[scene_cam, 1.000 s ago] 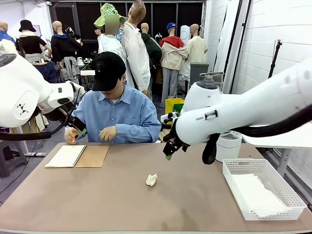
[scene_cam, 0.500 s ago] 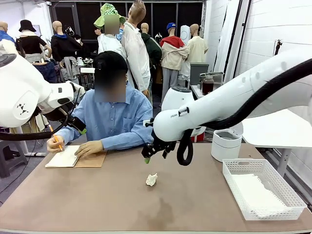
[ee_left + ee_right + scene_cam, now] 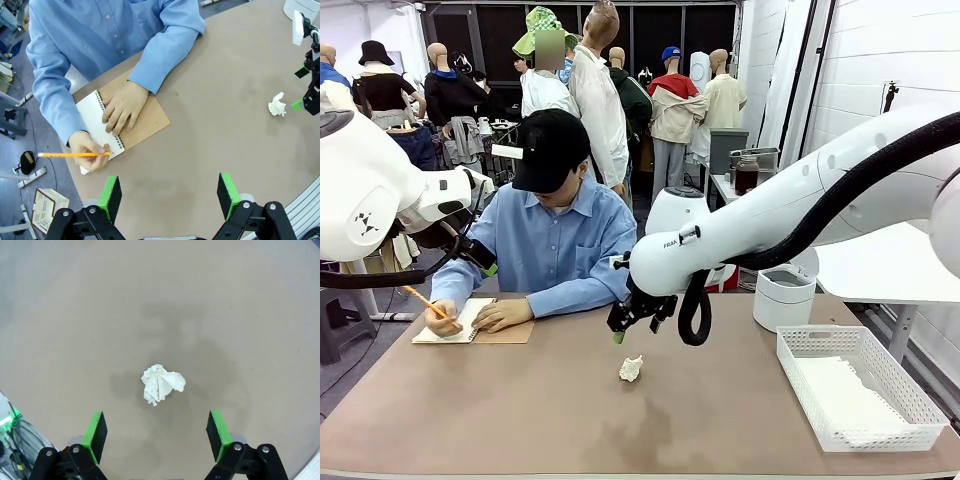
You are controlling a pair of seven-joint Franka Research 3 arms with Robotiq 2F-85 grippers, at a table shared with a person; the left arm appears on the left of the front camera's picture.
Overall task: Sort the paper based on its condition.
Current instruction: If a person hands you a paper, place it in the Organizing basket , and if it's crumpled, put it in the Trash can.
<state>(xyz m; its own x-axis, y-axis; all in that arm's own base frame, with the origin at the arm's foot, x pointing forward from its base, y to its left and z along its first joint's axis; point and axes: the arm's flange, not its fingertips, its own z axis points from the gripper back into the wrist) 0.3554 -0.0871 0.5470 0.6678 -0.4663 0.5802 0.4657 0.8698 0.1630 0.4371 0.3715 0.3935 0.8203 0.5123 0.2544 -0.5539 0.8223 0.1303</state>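
Brown table, with a person in a blue shirt seated at the far side. At the table's right end, a white lattice basket with flat paper sheets inside. Under one of the person's hands, a spiral notebook with a brown cover. Left gripper: wide open, empty, high over the table. Right gripper: wide open, nothing held, just above the crumpled paper ball on bare tabletop near the middle. In the person's other hand, an orange pencil
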